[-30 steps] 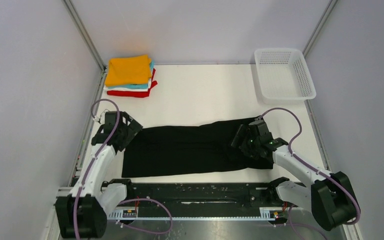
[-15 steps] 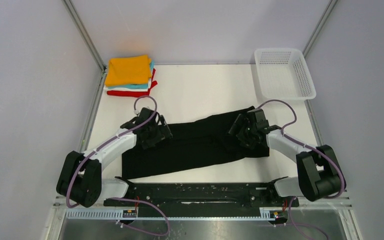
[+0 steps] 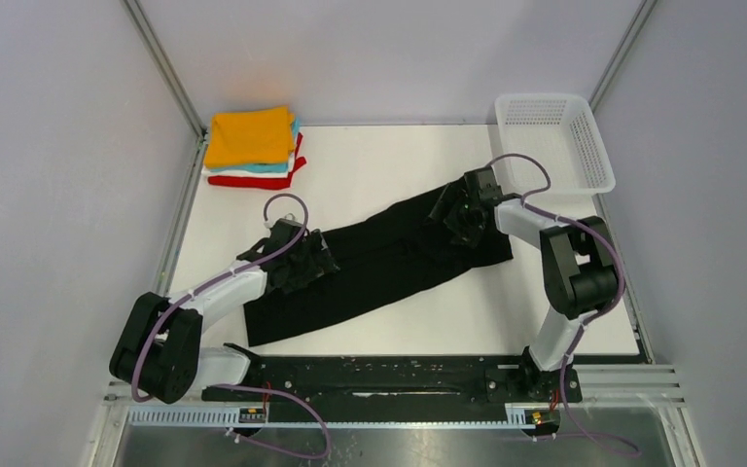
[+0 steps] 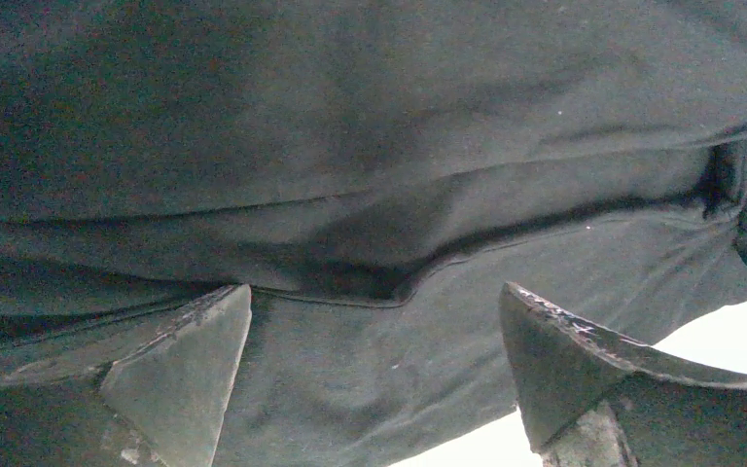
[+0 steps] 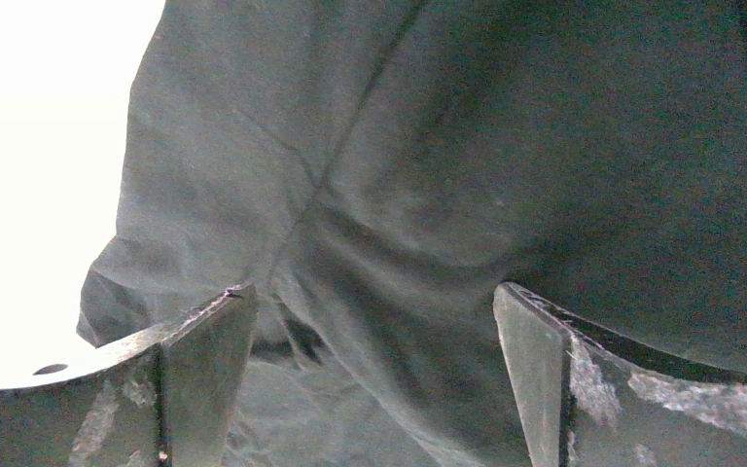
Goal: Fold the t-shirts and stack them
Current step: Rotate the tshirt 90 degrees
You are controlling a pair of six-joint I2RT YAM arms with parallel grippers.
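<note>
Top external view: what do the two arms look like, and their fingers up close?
Both the left arm and right arm have white links between bulky black joints, each trailed by a looping purple cable. In the wrist views the fingers are dark grey tapered wedges with scuffed edges.

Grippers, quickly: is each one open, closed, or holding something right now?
Left gripper: open, spread over the black t-shirt, nothing clamped.
Right gripper: open, also over the black t-shirt, nothing clamped.
</note>
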